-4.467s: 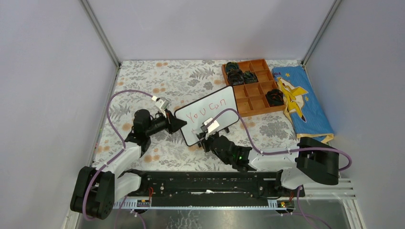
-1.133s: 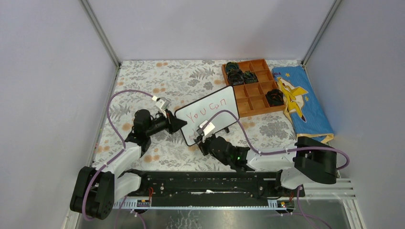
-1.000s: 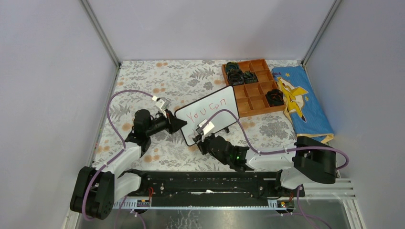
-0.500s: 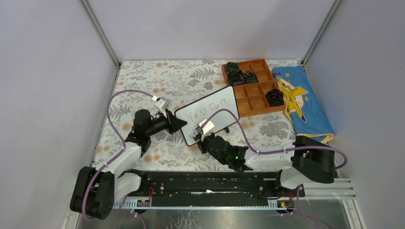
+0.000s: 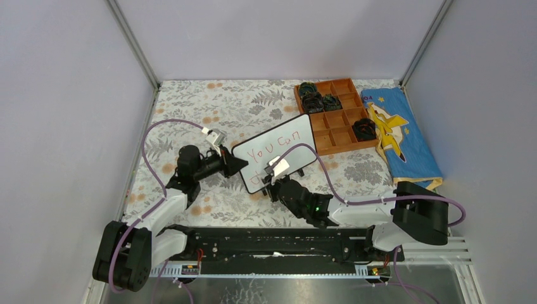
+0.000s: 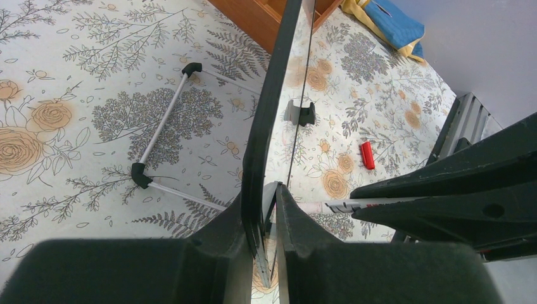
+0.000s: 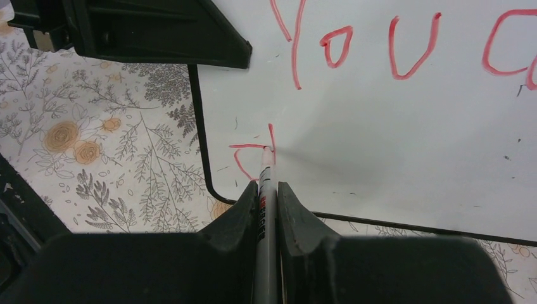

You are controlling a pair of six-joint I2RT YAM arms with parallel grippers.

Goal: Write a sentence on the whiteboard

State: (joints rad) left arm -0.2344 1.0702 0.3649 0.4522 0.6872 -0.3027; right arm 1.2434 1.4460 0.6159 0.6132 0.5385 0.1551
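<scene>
Pinches whiteboard [image 7: 411,145] in left gripper [image 6: 265,206], clamps marker [image 7: 266,171] in right gripper [image 7: 262,190], newly starts second line of sentence [image 7: 394,57], half remaining.

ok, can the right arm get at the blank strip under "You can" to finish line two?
Likely yes. The right gripper holds the marker, tip on the whiteboard at line two's first letter; the board right of it is bare. The left gripper clamps the left edge, off that path.

Black-framed whiteboard [image 7: 411,139] bears the red sentence [image 5: 273,146] "You can" (1 "d" below).
</scene>
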